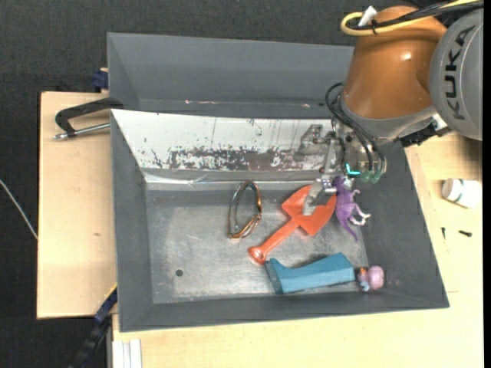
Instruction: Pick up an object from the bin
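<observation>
End effector hangs low at the right side of the bin, over the scoop of an orange toy shovel and beside a purple figurine; open or closed, I cannot tell.

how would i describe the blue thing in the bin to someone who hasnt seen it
In the grey metal bin, look along the near wall, right half. A blue oblong thing lies flat there, with a small pink-purple toy figure at its right end. It is the only blue item; the orange scoop just behind it is slimmer, with a long handle.
</observation>
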You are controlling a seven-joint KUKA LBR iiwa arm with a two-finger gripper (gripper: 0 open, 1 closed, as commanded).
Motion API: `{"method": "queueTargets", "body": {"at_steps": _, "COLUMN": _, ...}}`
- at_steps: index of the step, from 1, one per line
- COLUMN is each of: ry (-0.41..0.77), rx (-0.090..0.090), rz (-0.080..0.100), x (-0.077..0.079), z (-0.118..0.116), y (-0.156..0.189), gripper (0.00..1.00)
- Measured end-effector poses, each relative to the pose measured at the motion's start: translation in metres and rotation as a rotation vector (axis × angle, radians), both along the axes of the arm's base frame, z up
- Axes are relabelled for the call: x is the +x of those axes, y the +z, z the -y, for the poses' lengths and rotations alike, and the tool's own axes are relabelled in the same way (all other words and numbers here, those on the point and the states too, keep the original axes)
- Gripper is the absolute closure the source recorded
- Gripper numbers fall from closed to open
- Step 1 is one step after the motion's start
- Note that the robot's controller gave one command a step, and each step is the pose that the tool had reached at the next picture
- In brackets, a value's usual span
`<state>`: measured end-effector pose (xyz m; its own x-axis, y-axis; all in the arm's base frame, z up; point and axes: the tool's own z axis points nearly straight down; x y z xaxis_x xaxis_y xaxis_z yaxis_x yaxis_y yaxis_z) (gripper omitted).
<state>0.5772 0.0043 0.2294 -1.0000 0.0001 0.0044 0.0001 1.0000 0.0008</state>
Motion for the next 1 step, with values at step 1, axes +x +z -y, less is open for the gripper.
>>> {"method": "queueTargets", "body": {"at_steps": 1, "ry": 0.0, "rx": 0.0, "rz": 0.008, "x": 0.0015, "z": 0.0, "y": 0.004, "gripper": 0.0}}
